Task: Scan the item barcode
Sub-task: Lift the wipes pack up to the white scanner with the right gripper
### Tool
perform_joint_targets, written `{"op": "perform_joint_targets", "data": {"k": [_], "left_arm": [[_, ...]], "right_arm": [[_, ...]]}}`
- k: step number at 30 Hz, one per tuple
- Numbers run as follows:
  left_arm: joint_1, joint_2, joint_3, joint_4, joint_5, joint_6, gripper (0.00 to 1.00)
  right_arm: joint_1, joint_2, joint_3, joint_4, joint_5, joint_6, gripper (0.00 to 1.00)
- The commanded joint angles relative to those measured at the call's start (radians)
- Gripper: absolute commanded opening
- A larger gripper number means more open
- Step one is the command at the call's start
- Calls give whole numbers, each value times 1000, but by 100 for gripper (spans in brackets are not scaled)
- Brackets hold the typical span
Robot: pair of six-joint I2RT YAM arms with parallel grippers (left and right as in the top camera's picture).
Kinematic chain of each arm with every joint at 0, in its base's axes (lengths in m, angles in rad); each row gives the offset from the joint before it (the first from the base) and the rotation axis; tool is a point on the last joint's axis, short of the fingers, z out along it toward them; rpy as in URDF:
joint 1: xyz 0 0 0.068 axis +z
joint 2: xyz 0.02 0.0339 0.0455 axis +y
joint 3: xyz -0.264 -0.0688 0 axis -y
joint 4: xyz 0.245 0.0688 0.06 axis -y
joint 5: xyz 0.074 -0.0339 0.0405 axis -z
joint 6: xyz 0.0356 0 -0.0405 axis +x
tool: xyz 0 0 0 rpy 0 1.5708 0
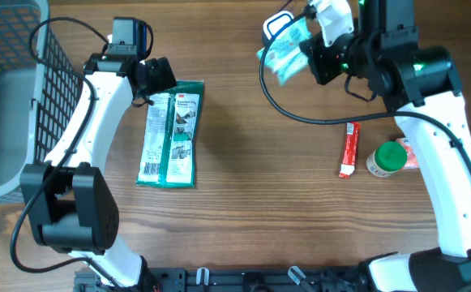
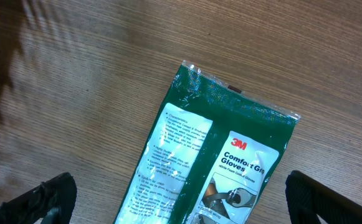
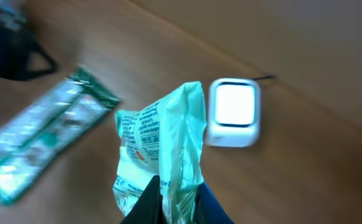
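The right pincer (image 3: 167,200) was clamped on the soft green packet (image 3: 159,140), held in the air near the white scanner (image 3: 232,112). The packet was crumpled, so its barcode might fold away unread. The left pincer (image 1: 154,79) stood apart over the gloves pack (image 2: 218,155).

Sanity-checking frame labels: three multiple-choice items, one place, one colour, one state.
1. Where is the red tube? A) in the basket B) on the table beside the green-capped bottle C) in an end effector
2. Colour of the gloves pack? A) dark green B) yellow C) blue
3. State of the right end effector? A) open, empty B) shut on the mint packet C) shut on the tube
Key: 1B, lying by the bottle; 2A, green wrapper in left wrist view; 3B, pinching the packet near the scanner.
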Motion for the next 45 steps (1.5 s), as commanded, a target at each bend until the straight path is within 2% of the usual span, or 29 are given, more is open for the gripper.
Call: {"op": "perform_joint_targets", "data": {"k": [1, 6, 13, 16, 23, 28, 35, 42, 45], "left_arm": [[1, -2, 6, 0, -9, 5, 100], [1, -2, 6, 0, -9, 5, 100], [1, -2, 6, 0, -9, 5, 100], [1, -2, 6, 0, -9, 5, 100], [1, -2, 6, 0, -9, 5, 100], [1, -2, 6, 0, -9, 5, 100], [1, -2, 6, 0, -9, 5, 100], [1, -2, 6, 0, -9, 5, 100], [1, -2, 6, 0, -9, 5, 100]], "right_arm": [[38, 60, 11, 53, 195, -111, 4], [121, 187, 11, 170, 550, -130, 4], [197, 417, 11, 500, 963, -354, 4], [213, 503, 11, 629, 1046, -478, 4], [251, 629, 11, 808, 1058, -518, 4], [278, 664, 0, 755, 996, -509, 4], [293, 664, -4, 659, 844, -412, 4], [289, 644, -3, 639, 880, -426, 4], [266, 543, -3, 626, 893, -425, 4]]}}
